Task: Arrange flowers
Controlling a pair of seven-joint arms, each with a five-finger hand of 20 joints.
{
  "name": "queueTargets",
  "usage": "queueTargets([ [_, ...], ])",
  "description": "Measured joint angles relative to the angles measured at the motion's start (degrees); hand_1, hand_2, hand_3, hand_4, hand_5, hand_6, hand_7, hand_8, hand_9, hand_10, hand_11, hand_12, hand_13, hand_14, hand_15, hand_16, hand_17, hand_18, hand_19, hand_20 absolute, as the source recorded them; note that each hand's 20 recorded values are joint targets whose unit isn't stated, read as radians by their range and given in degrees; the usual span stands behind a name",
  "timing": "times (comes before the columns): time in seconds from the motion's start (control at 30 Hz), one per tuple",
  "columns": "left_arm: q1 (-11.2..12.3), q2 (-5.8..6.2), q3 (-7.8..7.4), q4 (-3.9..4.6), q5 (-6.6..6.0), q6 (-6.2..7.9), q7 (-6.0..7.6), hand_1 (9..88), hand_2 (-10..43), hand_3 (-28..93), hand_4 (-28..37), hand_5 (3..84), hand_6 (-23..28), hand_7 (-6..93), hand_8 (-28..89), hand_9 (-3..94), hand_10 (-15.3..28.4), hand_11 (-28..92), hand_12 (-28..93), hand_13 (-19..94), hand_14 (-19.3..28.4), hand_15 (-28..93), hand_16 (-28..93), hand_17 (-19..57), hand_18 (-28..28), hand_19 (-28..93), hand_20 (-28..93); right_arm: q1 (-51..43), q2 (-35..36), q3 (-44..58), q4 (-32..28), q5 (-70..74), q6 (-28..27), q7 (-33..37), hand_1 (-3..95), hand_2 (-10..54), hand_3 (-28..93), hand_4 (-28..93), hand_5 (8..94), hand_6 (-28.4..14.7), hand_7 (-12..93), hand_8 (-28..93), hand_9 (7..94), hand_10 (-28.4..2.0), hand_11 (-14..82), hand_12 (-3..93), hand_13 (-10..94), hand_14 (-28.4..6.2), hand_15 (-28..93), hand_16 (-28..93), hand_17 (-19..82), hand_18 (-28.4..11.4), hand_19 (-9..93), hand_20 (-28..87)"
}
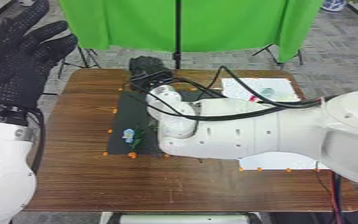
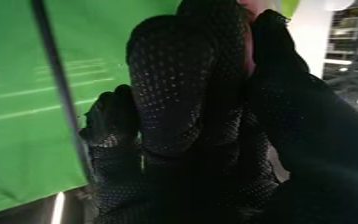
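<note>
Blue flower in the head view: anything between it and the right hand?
No separate object visible. Only the black cables of the right arm loop over the dark mat between the right hand and the blue flower; the arm hides some mat.

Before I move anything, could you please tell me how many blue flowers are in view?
1 blue flower, on the dark mat beside the right arm, which may hide more.

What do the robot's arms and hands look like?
Both arms are smooth, white and rounded, with black cables running along them. The left hand and right hand wear black fabric gloves, and the right glove is covered in tiny pale dots.
</note>
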State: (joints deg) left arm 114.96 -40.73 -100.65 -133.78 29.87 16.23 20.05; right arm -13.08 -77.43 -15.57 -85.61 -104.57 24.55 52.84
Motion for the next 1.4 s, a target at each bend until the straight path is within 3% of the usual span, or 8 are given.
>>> queueTargets([
  [0.13, -1.2, -0.06, 1.76, 0.21, 0.29, -0.46, -1.08, 19.5, 8.3, 76, -28.3, 32.1, 7.9, 14.4, -10, 29.8, 19.4, 24, 11, 24, 27.6, 52, -10, -6.6, 27.9, 67, 2, 0.4, -1.6, -3.0, -1.0, -0.3, -0.6, -0.2, 54.7, -9.5, 65, -28, 84.9, 4.9, 20, 1, 93.7, -4.7, 22.7, 25.4, 87, -1.9, 55, 21, 43, -17.3, 93, 31],
  [0.27, -5.3, -1.15, 4.55, 0.81, 1.0, -0.86, -8.52, 19.5, 8.3, 76, -28.3, 32.0, 7.8, 14.4, -10, 29.8, 19.5, 24, 11, 24, 27.6, 52, -10, -6.6, 27.9, 67, 2, -2.5, -1.5, 2.9, -1.4, -1.9, -7.7, -1.7, 54.5, -9.5, 64, -28, 84.2, 5.2, 19, 0, 93.7, -4.7, 23.0, 25.2, 87, -1.7, 56, 21, 43, -17.3, 93, 31],
  [0.33, -6.5, -1.62, 4.67, 0.88, 1.12, -0.9, -10.73, 19.5, 8.3, 76, -28.3, 32.0, 7.8, 14.3, -10, 29.8, 19.5, 24, 11, 24, 27.6, 52, -10, -6.6, 27.9, 67, 2, -5.0, -1.5, 6.9, -1.3, -2.5, -10.1, -2.5, 54.9, -9.5, 63, -28, 83.6, 5.3, 19, 0, 93.7, -4.6, 23.4, 24.5, 86, -1.7, 56, 21, 43, -17.1, 93, 31],
  [0.4, -6.5, -1.68, 4.55, 0.88, 1.12, -0.9, -10.09, 19.5, 8.3, 76, -28.3, 32.0, 7.8, 14.4, -10, 29.9, 19.5, 24, 11, 24, 27.6, 52, -10, -6.5, 27.9, 67, 2, -5.8, -1.8, 6.5, -1.3, -2.6, -9.5, -2.7, 54.6, -9.5, 61, -28, 82.5, 5.4, 18, -1, 93.7, -4.7, 23.5, 23.8, 86, -1.7, 56, 21, 42, -17.0, 93, 31],
  [0.53, -4.7, -1.32, 3.71, 0.72, 0.97, -0.88, -4.3, 19.6, 8.3, 76, -28.3, 32.0, 7.9, 14.3, -10, 29.8, 19.5, 24, 11, 24, 27.6, 52, -10, -6.6, 27.9, 67, 1, -5.6, -2.4, -0.7, -1.2, -1.7, -4.7, -2.8, 55.4, -9.5, 57, -28, 80.8, 5.6, 18, -1, 93.6, -4.7, 23.2, 23.4, 86, -1.8, 57, 21, 42, -17.0, 93, 31],
  [0.63, -3.7, -0.86, 3.34, 0.57, 0.9, -0.85, -2.23, 19.6, 8.3, 76, -28.3, 32.0, 7.9, 14.3, -10, 29.8, 19.5, 25, 11, 24, 27.6, 52, -10, -6.6, 27.9, 67, 1, -5.5, -2.7, -3.5, -1.4, -0.5, -4.5, -2.7, 55.4, -9.5, 57, -28, 80.4, 5.6, 18, -2, 93.5, -4.7, 23.3, 23.0, 86, -1.7, 57, 21, 42, -16.9, 93, 31],
  [1.07, -4.6, -0.1, 4.64, 0.6, 0.66, -0.99, -2.26, 19.6, 8.3, 76, -28.3, 32.1, 8.0, 14.3, -10, 29.8, 19.5, 24, 11, 24, 27.6, 52, -10, -6.5, 27.9, 68, 0, -1.9, -3.1, -4.6, -1.1, 1.2, -3.5, -0.3, 54.3, -9.5, 53, -28, 74.1, 5.6, 17, -4, 91.6, -5.2, 26.3, 18.1, 85, -1.8, 58, 20, 41, -17.0, 93, 32],
  [1.4, -3.9, -0.07, 3.99, 0.56, 0.53, -1.01, -1.94, 19.8, 8.2, 76, -28.3, 32.1, 8.0, 14.5, -10, 29.8, 19.4, 24, 11, 24, 27.5, 52, -10, -6.5, 27.9, 68, 0, -3.8, -2.2, 0.4, -1.3, 3.5, -12.2, -1.1, 49.2, -9.5, 61, -28, 64.3, 6.0, 17, -14, 89.7, -5.9, 26.2, 17.6, 83, -2.5, 59, 19, 40, -17.3, 93, 31],
])
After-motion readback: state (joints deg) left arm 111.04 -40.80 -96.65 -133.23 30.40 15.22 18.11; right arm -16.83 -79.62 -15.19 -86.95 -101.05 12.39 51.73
